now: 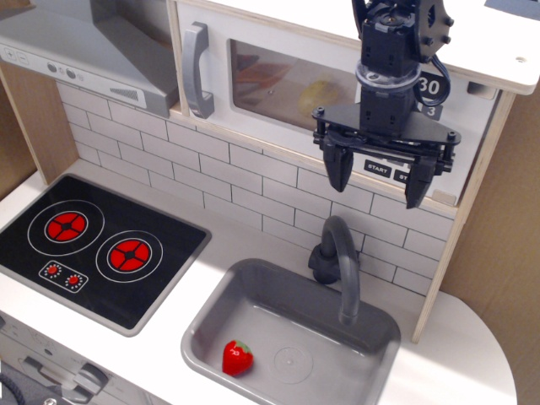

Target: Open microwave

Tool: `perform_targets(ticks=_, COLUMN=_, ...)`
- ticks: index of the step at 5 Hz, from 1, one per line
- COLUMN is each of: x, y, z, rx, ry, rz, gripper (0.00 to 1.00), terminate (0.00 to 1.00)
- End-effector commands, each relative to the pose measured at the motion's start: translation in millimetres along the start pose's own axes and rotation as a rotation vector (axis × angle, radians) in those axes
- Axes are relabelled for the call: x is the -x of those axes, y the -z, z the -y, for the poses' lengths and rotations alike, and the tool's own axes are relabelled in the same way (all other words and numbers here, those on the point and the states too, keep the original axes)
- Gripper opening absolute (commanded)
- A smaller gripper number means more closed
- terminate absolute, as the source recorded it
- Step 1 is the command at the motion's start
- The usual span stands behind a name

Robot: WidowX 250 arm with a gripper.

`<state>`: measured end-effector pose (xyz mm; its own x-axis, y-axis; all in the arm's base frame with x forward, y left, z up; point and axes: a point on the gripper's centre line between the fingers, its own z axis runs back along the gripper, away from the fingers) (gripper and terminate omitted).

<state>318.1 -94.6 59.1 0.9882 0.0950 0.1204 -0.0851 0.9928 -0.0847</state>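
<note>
Nearest, low in view: a grey sink point(381, 325) sunk into the white desk point(456, 371), a red toy strawberry point(237, 357) lying on its floor toward the front left corner, a dark curved tap point(337, 261) rising at the back rim. To the left, a black hob point(93, 249) with two red rings and two small red dials. Behind, a wall of white brick tiles point(245, 181). Above the tap, well clear of everything, the black gripper point(381, 179), pointing down, fingers spread wide, nothing between them, hanging in front of the keypad end of the microwave point(278, 42). Farthest back and up high: the microwave itself, a wide pale-wood box running left to right across the top of the view, long axis horizontal, white door facing outward toward the front. Clear window in the door, something yellowish dimly visible behind it. Grey handle point(197, 70) standing upright at the door's left edge, so hinge probably on the right, near the keypad, swing outward from the left. Well apart from the gripper, off to its left and higher. Likely light and stiff, painted wood and plastic, smooth and a little slippery; best taken across the middle of the handle bar, then pulled gently along an arc. Further left, a grey range hood point(80, 51) with small knobs, not to be touched.
</note>
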Motion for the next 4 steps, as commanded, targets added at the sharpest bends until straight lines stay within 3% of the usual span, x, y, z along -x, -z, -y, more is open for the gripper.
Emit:
perform_targets(ticks=1, x=0.0, y=0.0, z=0.0, rx=0.0, ry=0.0, rz=0.0, gripper=1.0, terminate=0.0)
perform_targets(ticks=2, x=-7.2, y=-21.5, z=-39.1, rx=-0.03, ry=0.04, rz=0.059, gripper=1.0, terminate=0.0)
perform_targets(ticks=3, x=-15.7, y=-42.3, z=-87.5, rx=-0.02, ry=0.02, rz=0.11, gripper=1.0, terminate=0.0)
perform_targets(ticks=4, x=-25.6, y=-58.2, z=-135.4, rx=-0.023, ry=0.032, rz=0.123, gripper=1.0, terminate=0.0)
